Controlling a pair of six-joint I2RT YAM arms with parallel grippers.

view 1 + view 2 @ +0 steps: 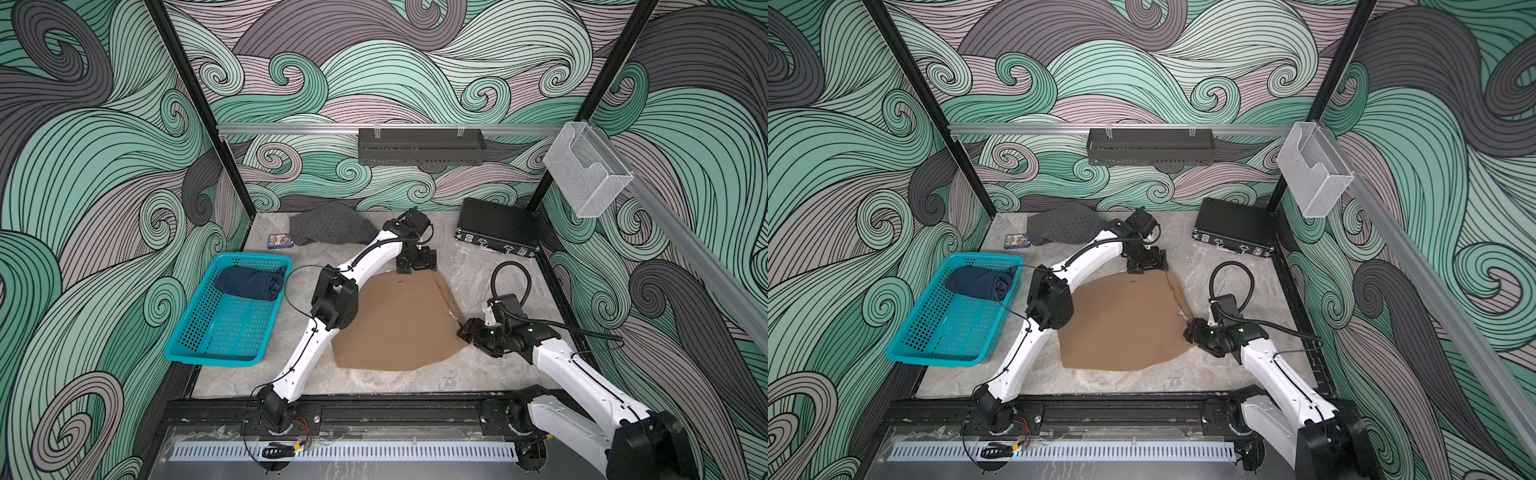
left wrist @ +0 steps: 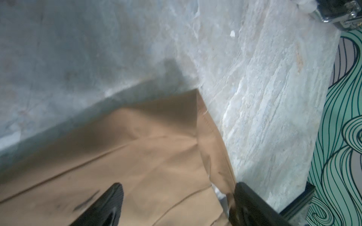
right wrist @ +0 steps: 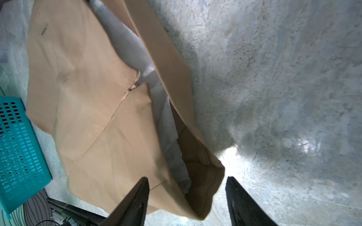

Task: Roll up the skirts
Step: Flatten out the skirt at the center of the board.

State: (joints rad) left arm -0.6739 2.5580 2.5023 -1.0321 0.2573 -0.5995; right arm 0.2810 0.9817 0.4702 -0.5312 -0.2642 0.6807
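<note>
Tan-brown plain cloth, smooth and matte: the tan-brown skirt (image 1: 395, 324) lies spread flat in the middle of the grey marbled tabletop (image 1: 465, 262). It forms a broad fan crossed by a straight seam. Its narrow waist end points to the robot's right and its wide hem toward the teal perforated plastic basket (image 1: 232, 328), so its waist-to-hem axis runs across the tabletop. White lining shows inside the waist opening in the right wrist view.

The left claw (image 2: 179, 187) is at the waistband's far corner and the right claw (image 3: 187, 180) at its near corner. Both are released, jaws spread, with cloth lying loose between them.

The denim skirt (image 1: 251, 282), dark blue, is rolled into a thick cylinder lying across the basket's far end. The dotted skirt (image 1: 328, 228), dark grey, lies crumpled by the back wall.
</note>
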